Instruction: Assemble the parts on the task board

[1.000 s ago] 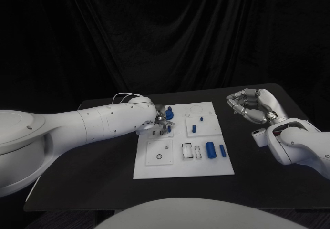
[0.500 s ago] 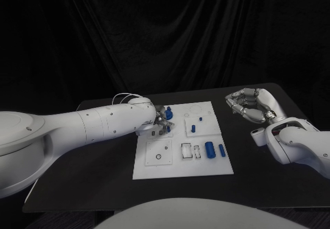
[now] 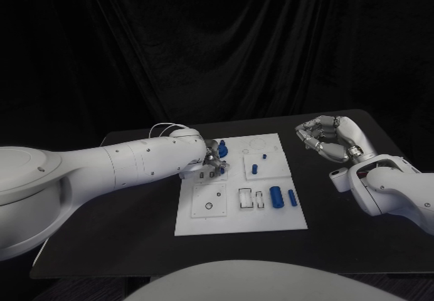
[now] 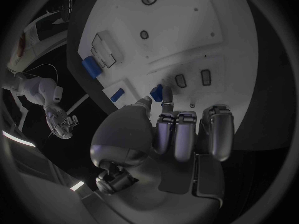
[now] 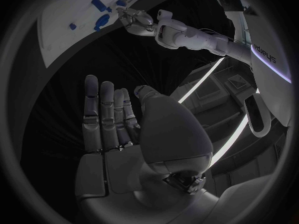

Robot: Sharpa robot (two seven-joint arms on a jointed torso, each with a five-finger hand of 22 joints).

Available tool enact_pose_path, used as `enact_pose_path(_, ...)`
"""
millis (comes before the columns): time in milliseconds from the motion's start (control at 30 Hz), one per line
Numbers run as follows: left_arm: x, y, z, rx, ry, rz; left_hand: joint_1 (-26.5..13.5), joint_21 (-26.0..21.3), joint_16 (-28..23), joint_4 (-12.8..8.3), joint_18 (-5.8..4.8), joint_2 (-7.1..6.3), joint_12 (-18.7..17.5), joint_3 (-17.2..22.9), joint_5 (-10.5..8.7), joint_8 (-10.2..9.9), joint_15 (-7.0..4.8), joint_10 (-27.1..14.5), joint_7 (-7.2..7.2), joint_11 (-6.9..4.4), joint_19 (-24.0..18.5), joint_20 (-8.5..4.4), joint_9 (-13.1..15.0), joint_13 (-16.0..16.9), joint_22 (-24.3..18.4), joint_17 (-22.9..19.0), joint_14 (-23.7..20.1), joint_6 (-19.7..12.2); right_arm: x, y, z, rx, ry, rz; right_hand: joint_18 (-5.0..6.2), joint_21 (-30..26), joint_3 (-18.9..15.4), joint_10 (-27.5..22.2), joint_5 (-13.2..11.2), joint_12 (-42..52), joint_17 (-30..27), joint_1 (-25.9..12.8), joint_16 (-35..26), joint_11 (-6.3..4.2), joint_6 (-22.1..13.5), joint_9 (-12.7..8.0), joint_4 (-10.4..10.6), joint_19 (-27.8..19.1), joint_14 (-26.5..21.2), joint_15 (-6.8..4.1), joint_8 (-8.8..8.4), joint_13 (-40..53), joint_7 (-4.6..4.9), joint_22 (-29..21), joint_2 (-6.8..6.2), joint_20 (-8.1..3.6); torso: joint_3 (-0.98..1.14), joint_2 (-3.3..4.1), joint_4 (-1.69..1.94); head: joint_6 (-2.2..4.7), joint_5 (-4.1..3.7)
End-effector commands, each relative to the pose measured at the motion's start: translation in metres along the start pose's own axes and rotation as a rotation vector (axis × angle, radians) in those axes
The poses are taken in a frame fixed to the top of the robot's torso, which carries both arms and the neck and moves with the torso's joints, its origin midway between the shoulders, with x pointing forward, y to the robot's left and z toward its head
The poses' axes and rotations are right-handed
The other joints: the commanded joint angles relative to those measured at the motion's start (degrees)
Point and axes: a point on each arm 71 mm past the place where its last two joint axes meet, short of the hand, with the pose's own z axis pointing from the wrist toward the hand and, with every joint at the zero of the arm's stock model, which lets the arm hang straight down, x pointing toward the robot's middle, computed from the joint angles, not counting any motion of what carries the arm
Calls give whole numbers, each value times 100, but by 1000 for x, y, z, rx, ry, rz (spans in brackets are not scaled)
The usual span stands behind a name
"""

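1. Your board (image 3: 241, 207) lies flat in the middle of the black table (image 3: 118, 232), its long side running away from the robot.
2. Your left hand (image 3: 212, 162) sits over the board's far left part, with the left arm reaching in across the table.
3. In the left wrist view that hand's (image 4: 181, 134) fingers (image 4: 176, 134) are curled down toward the board, with a small blue part (image 4: 156, 92) right at the thumb tip. You cannot tell from these pictures whether the part is pinched or merely touched.
4. In the head view a blue part (image 3: 222, 149) shows just beyond the left hand, on the board's far left area, partly hidden by the fingers.
5. A short blue peg (image 3: 255, 168) stands in the far middle of the board, apart from the hand.
6. Two blue cylinders lie side by side on the near right part of the board: a thicker one (image 3: 276, 194) and a thinner one (image 3: 292, 198) just to its right.
7. Next to them, toward the left, you see a rectangular recess (image 3: 245, 197) outlined in black, and farther left a square plate with a small ring (image 3: 209, 205).
8. Your right hand (image 3: 331, 139) is raised off to the right of the board, well apart from it, above the table's far right corner.
9. In the right wrist view that hand's (image 5: 124, 134) fingers (image 5: 106, 114) are partly curled and close together, holding nothing.
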Motion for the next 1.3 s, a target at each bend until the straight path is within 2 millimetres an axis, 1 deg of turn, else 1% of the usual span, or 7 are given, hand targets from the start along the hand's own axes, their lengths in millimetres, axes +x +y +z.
enact_pose_path(33,3,-3,0,14,19,7,93,-34,15,-56,-24,10,16,39,161,-57,-7,603,0,0,-35,3,42,1507,492,1509,605,68,0,1,-1,-18,-5,-18,52,16,-46,-8,48,27,-12,-4,27,-23,-37,-6,-2,55,47,-7,38,-12,-26,7,48,-5,2,-1,-1,1,-5)
enact_pose_path(100,3,-3,1,16,21,8,109,-49,15,-60,-21,-5,16,101,515,-128,-22,603,-13,-14,-42,-12,109,1507,490,1509,605,103,0,1,-1,-17,-5,-18,52,16,-46,-8,48,27,-12,-4,27,-23,-37,-6,-2,55,47,-7,38,-12,-26,7,48,-5,1,-1,-2,1,-16)
enact_pose_path(267,3,-3,1,20,25,9,247,-54,15,-176,-24,-85,16,232,755,-199,-42,603,-44,-40,-26,-30,197,1507,511,1509,605,151,0,1,-1,-12,-6,-18,52,16,-46,-8,59,30,-19,-10,31,-24,-35,-7,-1,58,49,-8,41,-17,-27,9,57,-6,2,-2,-2,1,-22)
enact_pose_path(600,3,-4,1,31,26,10,480,-77,15,-422,-21,-176,16,656,864,-360,-75,603,-71,-73,-30,-65,279,1507,518,1509,605,203,-1,0,-1,-5,-6,-18,52,16,-46,-8,69,35,-30,-21,38,-25,-33,-8,-1,63,52,-9,45,-24,-29,11,73,-7,4,-1,-3,1,-9)
enact_pose_path(867,3,-1,0,26,12,2,458,-100,15,-592,-20,-373,16,1231,949,-535,-86,603,-78,-83,-31,-78,340,1507,530,1509,605,313,-1,0,-2,4,-7,-18,52,16,-45,-8,74,37,-33,-20,40,-27,-33,-8,-4,65,53,-10,47,-26,-31,12,78,-8,3,-1,-3,1,-8)
enact_pose_path(933,3,0,-1,23,4,-3,397,-108,15,-675,-19,-486,16,1518,1052,-597,-88,603,-81,-86,-26,-85,384,1507,540,1509,605,363,-2,-1,-2,6,-7,-19,52,16,-45,-8,74,37,-33,-20,40,-27,-33,-8,-4,65,53,-10,47,-26,-31,12,78,-8,3,-1,-3,1,4)
enact_pose_path(1300,5,17,-15,12,-33,-38,173,-135,15,-985,-18,-728,16,2244,1066,-726,-98,603,-85,-95,-15,-91,555,1507,563,1509,605,456,-3,-2,-2,16,-8,-21,52,16,-45,-9,81,40,-40,-21,44,-28,-33,-9,-5,68,55,-11,49,-30,-32,14,82,-9,4,-2,-2,1,13)
